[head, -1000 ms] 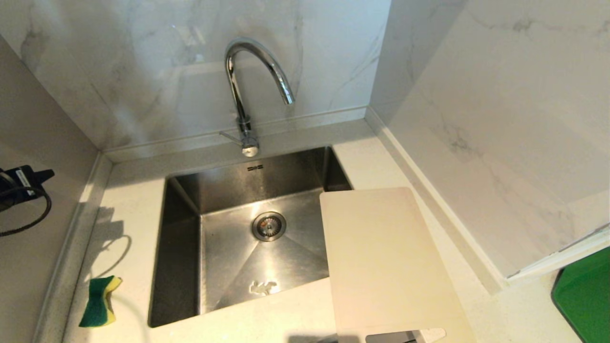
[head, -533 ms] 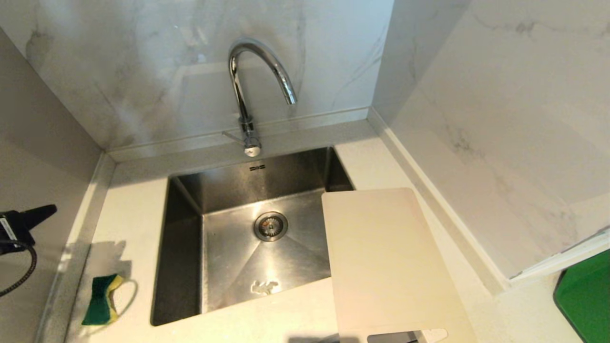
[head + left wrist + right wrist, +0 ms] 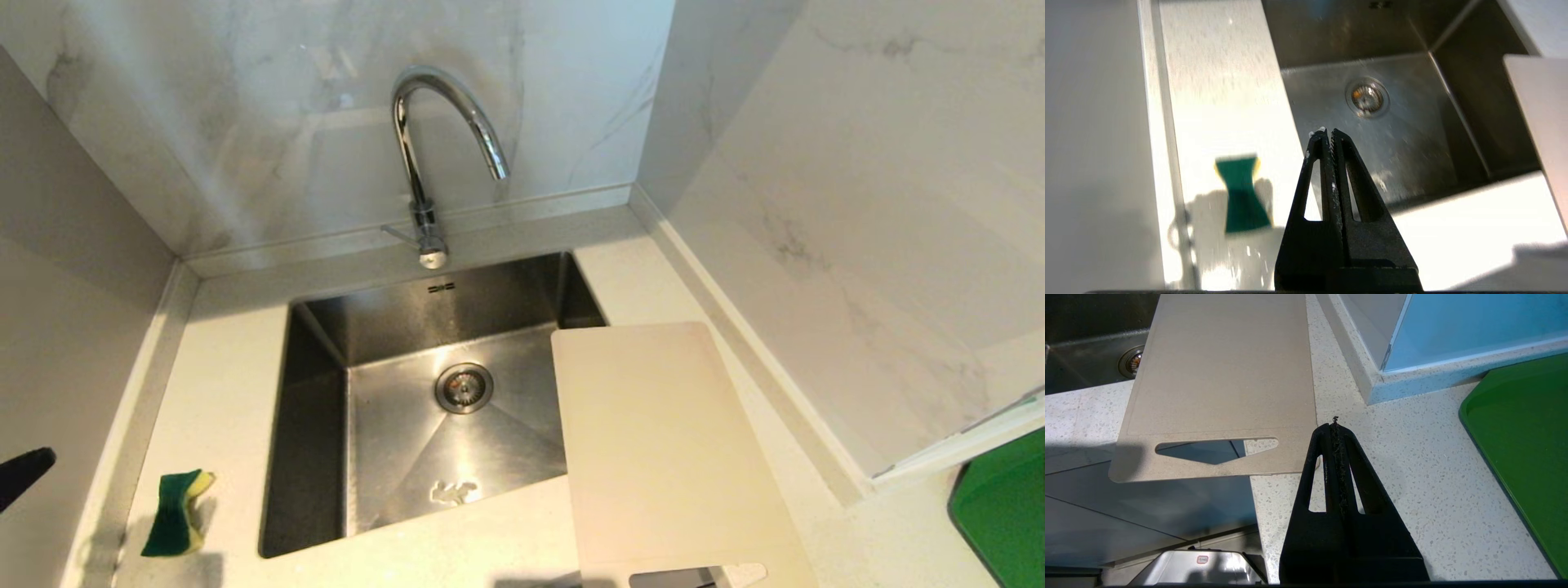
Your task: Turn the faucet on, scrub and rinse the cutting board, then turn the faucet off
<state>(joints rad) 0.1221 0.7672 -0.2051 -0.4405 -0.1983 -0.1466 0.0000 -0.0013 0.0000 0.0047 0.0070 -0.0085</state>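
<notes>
The chrome faucet stands behind the sink with its thin side lever pointing left, and no water shows at the spout. The beige cutting board lies flat at the right, partly over the sink's corner, its handle cutout hanging past the counter's front edge. My left gripper is shut and empty, held over the counter by the sink's left rim; only its black tip shows at the head view's left edge. My right gripper is shut and empty, just right of the board's handle end.
A green-and-yellow sponge lies on the counter left of the steel sink, close to the left wall. A green tray sits at the far right beyond a wall corner. Marble walls close in the back and right.
My left gripper has dropped down the left edge of the head view and drawn back until only its tip shows. The right arm has stayed still.
</notes>
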